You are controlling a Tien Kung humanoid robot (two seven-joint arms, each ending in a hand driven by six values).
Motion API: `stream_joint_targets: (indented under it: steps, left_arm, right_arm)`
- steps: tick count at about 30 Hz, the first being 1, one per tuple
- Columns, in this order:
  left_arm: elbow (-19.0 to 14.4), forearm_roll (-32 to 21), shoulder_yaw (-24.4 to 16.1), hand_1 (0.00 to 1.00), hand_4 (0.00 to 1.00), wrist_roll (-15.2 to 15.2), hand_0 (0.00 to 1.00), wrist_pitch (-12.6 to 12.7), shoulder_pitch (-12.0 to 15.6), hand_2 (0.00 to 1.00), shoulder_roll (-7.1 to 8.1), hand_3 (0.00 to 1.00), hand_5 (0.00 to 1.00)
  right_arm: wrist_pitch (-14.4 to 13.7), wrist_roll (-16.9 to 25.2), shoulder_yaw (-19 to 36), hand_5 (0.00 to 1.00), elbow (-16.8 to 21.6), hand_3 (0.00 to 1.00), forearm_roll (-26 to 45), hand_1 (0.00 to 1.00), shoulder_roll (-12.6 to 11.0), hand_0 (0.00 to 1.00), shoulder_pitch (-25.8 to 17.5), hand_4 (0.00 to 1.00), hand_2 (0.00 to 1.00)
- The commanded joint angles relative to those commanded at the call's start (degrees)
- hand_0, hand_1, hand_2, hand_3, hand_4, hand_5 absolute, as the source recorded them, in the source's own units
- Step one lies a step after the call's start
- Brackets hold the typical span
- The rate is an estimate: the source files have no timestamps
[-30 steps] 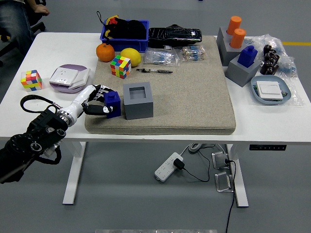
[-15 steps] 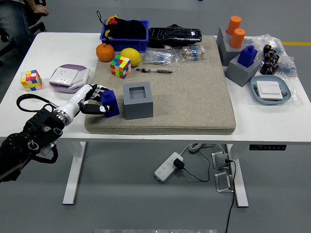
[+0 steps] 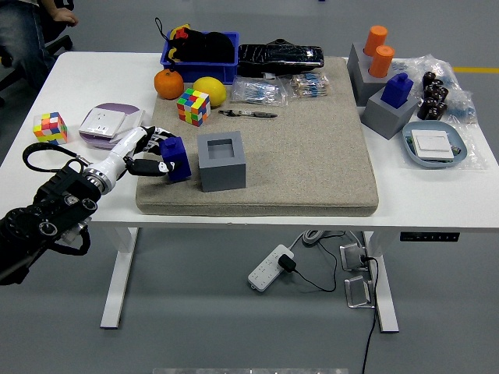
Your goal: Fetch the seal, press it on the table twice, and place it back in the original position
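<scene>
The blue seal (image 3: 176,157) is in my left hand (image 3: 150,156), which is shut on it at the left edge of the beige mat (image 3: 312,148). It is just left of the open grey holder (image 3: 221,161), which is empty. I cannot tell whether the seal touches the mat. My left arm (image 3: 47,218) comes in from the lower left. My right arm is out of view.
A second grey holder with a blue seal (image 3: 391,105) stands at the right. A Rubik's cube (image 3: 193,106), an orange (image 3: 168,83) and a lemon (image 3: 210,91) lie behind my hand. A purple box (image 3: 109,125) and another cube (image 3: 50,128) sit at the left. A person (image 3: 23,31) is at the far left corner.
My left hand has carried the seal a little up the picture, away from the mat's near edge, staying beside the grey holder.
</scene>
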Motion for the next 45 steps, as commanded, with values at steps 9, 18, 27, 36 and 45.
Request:
stream_joint_targets:
  steps: [9,18,27,36,45]
  left_arm:
    - [-1.30,2.50,-3.91,0.505,0.692,-0.10,0.628,0.01,-5.00,0.487,2.73,0.587,0.002]
    - [-8.55,3.84,-7.46,0.504,0.692,-0.14,0.628,-0.14,-7.40,0.487,3.30,0.587,0.002]
    - [-12.25,4.73,-3.78,0.504,0.694,0.34,0.624,-0.26,-8.10,0.488,0.26,0.586,0.002]
    - [-7.71,3.24,0.56,0.503,0.694,0.60,0.621,-0.54,-8.52,0.488,-2.58,0.586,0.002]
    - [-4.58,1.92,2.89,0.503,0.694,0.89,0.621,-0.76,-8.41,0.487,-3.17,0.587,0.002]
  right_arm:
    - [0.00,-0.15,-0.24,0.509,-0.16,0.700,-0.05,0.720,-0.40,0.819,0.10,0.737,0.689]
    - [-0.14,-0.11,-0.42,0.509,-0.09,0.699,0.05,0.721,-0.58,0.819,0.22,0.737,0.689]
    - [-0.09,-0.07,-0.73,0.510,-0.06,0.700,0.20,0.720,-0.41,0.819,0.11,0.737,0.689]
    - [-0.16,-0.17,-0.89,0.509,0.10,0.699,0.48,0.720,-0.59,0.819,0.14,0.736,0.689]
    - [-0.18,-0.12,-0.66,0.508,0.15,0.700,0.50,0.720,-0.45,0.819,0.06,0.736,0.688]
